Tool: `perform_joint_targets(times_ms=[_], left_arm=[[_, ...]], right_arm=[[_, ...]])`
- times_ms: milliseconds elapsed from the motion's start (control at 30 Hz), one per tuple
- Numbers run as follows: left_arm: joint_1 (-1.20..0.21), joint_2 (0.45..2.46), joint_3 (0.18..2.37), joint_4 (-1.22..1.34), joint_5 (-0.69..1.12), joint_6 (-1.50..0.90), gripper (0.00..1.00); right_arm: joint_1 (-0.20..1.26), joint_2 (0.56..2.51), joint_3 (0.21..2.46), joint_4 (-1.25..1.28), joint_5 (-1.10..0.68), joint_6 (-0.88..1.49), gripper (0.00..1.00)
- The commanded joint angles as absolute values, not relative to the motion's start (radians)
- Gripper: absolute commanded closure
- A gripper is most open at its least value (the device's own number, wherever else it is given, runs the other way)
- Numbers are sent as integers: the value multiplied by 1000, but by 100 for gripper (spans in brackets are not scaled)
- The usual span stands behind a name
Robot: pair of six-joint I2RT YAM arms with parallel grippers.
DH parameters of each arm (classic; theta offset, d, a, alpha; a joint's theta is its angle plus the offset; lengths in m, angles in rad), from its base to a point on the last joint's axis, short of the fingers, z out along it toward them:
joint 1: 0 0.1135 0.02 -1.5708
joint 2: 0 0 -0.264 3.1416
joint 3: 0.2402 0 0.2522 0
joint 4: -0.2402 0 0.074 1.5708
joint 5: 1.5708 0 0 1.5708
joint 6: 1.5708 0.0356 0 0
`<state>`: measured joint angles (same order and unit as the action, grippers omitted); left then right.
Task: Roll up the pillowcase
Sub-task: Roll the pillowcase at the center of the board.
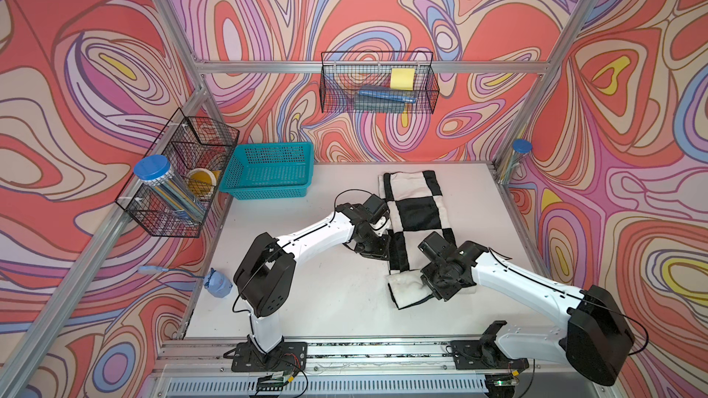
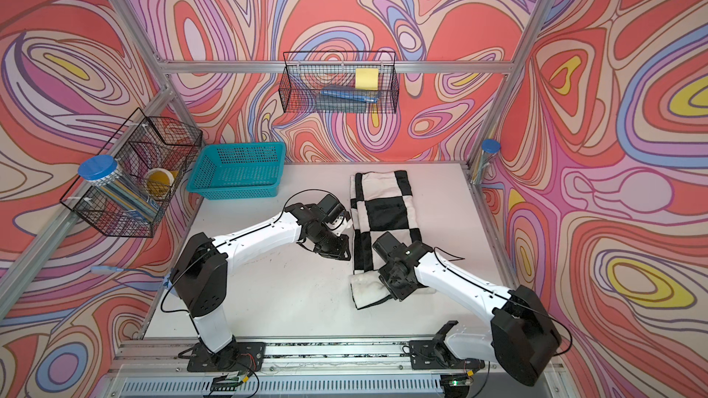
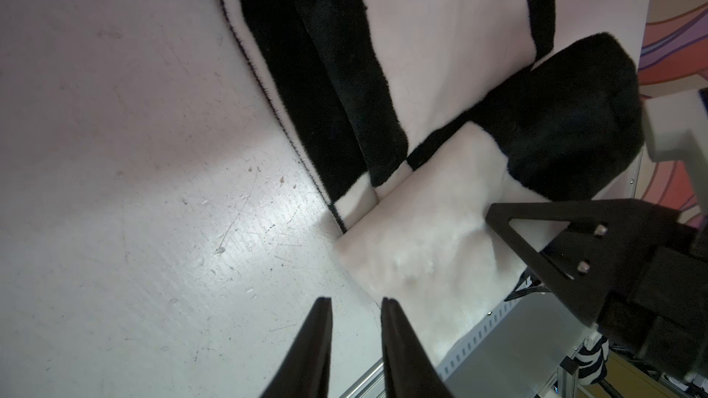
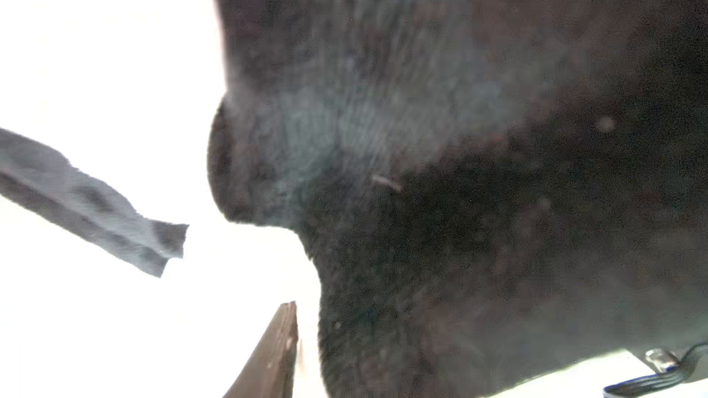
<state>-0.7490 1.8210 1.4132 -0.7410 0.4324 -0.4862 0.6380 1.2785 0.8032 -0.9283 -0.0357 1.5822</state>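
The soft, light, springy pillowcase (image 1: pixel 415 212), laid as a strip right of centre in both top views, is judged best pinched at its rolled lower end; the left gripper (image 3: pixel 354 300) is seen parted and empty, while the right gripper (image 1: pixel 431 289) is part open.

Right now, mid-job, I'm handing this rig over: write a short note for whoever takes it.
Left gripper: open, empty, over the table beside the rolled end.
Right gripper: down on the rolled end; part open.
Pillowcase: a long folded strip lying on the table, near end rolled.
Done: the roll is started.
To do: most of the strip lies flat, to be rolled toward the far edge.
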Motion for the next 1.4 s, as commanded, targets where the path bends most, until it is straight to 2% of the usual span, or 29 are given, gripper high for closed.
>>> perform_joint_targets(times_ms=[0,167,433,867,1067,1167,1367], left_arm=[[-752,1832,1404,-761,446,-462,71],[-752,1825,1401,-763,448,-459,71],[-751,1802,1399,-766,432,-455,68],[-760,1737,1400,-756,436,-439,65],[-780,1831,1491,-716,463,-467,69],[-778,1900,1578,-720,399,-492,73],[-778,2065,1705,-721,354,-532,75]], right_arm=[[597,1293,832,-924,-42,1523,63],[526,1299,843,-902,-49,1487,65],[461,1425,932,-802,-49,1424,50],[380,1664,1131,-749,-14,1316,46],[345,1735,1133,-663,-31,1284,45],[344,1759,1152,-657,-41,1276,45],[338,1755,1128,-641,-49,1281,45]])
